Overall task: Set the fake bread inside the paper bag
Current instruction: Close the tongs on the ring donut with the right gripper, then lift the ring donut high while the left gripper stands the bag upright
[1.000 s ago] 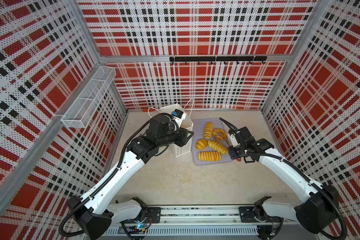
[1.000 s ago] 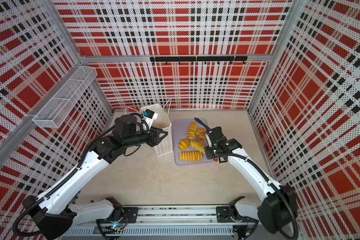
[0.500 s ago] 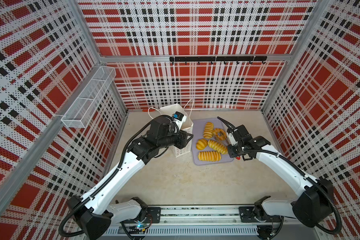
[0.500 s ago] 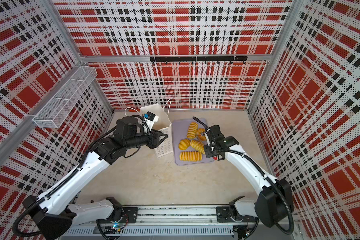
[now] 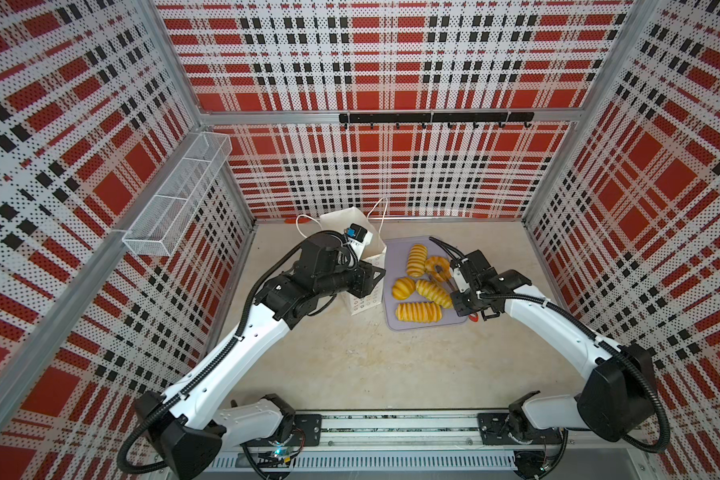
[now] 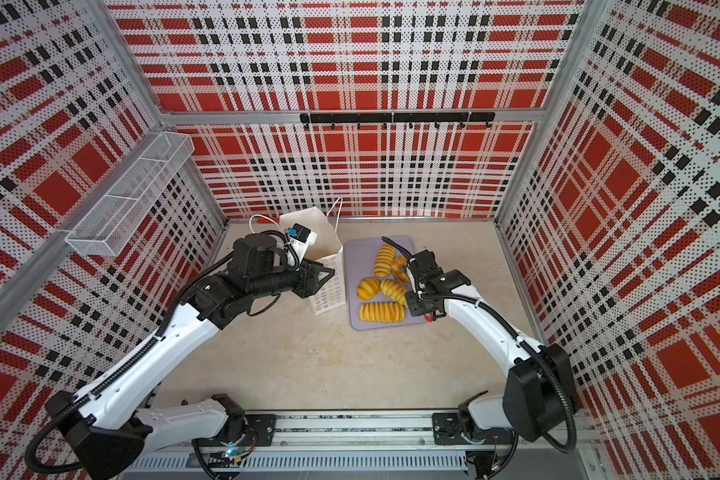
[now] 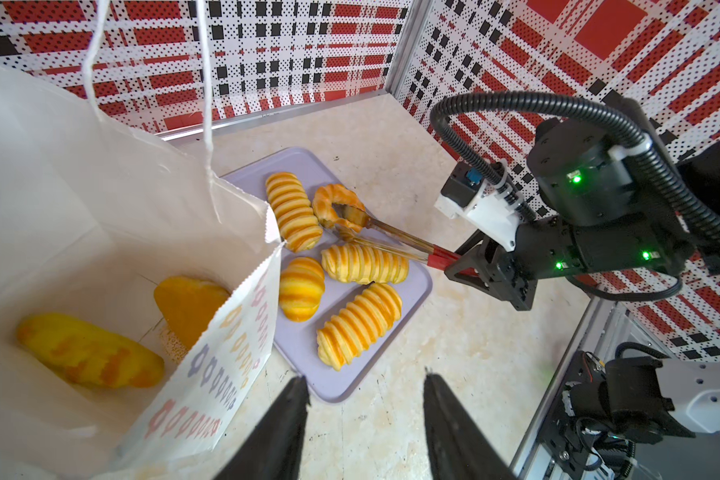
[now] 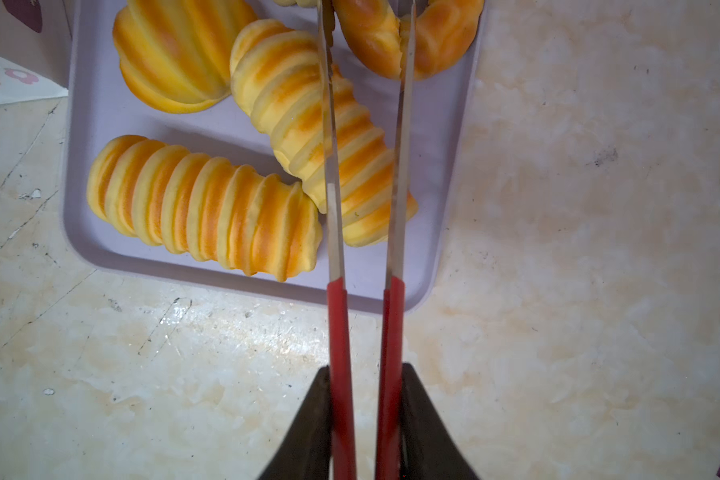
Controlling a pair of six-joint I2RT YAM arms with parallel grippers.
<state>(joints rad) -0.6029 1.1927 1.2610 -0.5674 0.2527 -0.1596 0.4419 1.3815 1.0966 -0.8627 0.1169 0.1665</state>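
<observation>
The white paper bag (image 5: 352, 230) (image 6: 308, 226) stands open left of the lilac tray (image 5: 391, 318) (image 7: 304, 361). In the left wrist view two pieces of fake bread (image 7: 88, 357) lie inside the bag (image 7: 100, 199). Several ridged loaves (image 5: 418, 311) (image 8: 200, 208) and a ring-shaped bread lie on the tray. My right gripper (image 5: 458, 293) (image 8: 364, 370) is shut on the red-handled tongs (image 7: 391, 241) (image 8: 337, 324), whose tips pinch the ring-shaped bread. My left gripper (image 5: 375, 276) (image 7: 364, 378) is open and empty beside the bag.
A white wire basket (image 5: 175, 199) hangs on the left wall. A black hook rail (image 5: 433, 117) runs along the back wall. The arms' base rail (image 5: 391, 428) lies across the front edge. Plaid walls close in three sides.
The right gripper has shifted slightly over the tray's right edge and squeezed the tongs narrower on the ring-shaped bread. The left arm has barely moved.
</observation>
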